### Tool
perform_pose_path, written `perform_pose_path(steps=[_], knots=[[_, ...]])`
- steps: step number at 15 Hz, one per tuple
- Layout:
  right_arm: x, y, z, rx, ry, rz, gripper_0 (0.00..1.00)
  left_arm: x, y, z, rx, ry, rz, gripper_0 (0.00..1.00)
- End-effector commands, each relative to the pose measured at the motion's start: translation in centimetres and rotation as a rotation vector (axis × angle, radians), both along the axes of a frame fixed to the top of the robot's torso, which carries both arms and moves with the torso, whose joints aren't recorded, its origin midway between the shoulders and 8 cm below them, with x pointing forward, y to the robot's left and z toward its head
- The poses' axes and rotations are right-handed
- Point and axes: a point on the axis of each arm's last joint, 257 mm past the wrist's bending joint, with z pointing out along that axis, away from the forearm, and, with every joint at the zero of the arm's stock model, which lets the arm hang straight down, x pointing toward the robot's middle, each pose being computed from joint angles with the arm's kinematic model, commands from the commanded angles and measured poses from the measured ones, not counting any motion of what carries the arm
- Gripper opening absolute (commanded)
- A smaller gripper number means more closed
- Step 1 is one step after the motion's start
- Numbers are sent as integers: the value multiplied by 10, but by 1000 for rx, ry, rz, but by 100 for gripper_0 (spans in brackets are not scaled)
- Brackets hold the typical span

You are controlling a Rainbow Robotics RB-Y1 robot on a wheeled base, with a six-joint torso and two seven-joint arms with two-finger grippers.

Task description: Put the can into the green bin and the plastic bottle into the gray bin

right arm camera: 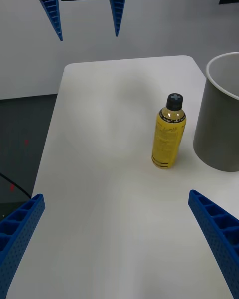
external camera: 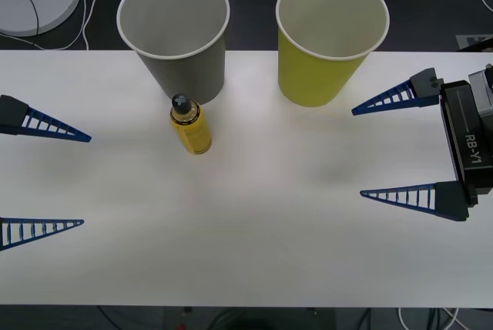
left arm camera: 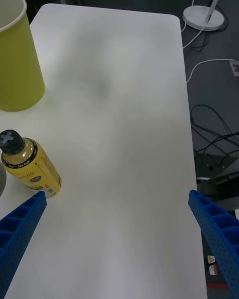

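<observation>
Bottle [external camera: 190, 124] standing upright before gray bin [external camera: 176, 34], beside green bin [external camera: 327, 37]

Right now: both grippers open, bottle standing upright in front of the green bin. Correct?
Not quite. The plastic bottle stands upright in front of the gray bin, not the green bin, as the front view shows. Left gripper and right gripper are open.

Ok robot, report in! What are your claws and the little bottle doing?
Left gripper and right gripper open, apart. Plastic bottle upright on table, before gray bin. Green bin beside. Nothing blocking.
</observation>
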Motion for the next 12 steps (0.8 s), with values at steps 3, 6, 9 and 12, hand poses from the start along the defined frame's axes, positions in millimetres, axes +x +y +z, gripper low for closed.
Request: perform_pose_path(steps=[3,6,9,12], knots=[[0,0,0,0,0,0,100,0,0,0,0,0,0,100],[0,0,0,0,0,0,100,-2,12,-21,1,82,23,100],[0,0,0,0,0,0,100,8,25,-19,-26,120,16,100],[0,0,0,0,0,0,100,21,42,-21,-77,112,30,100]])
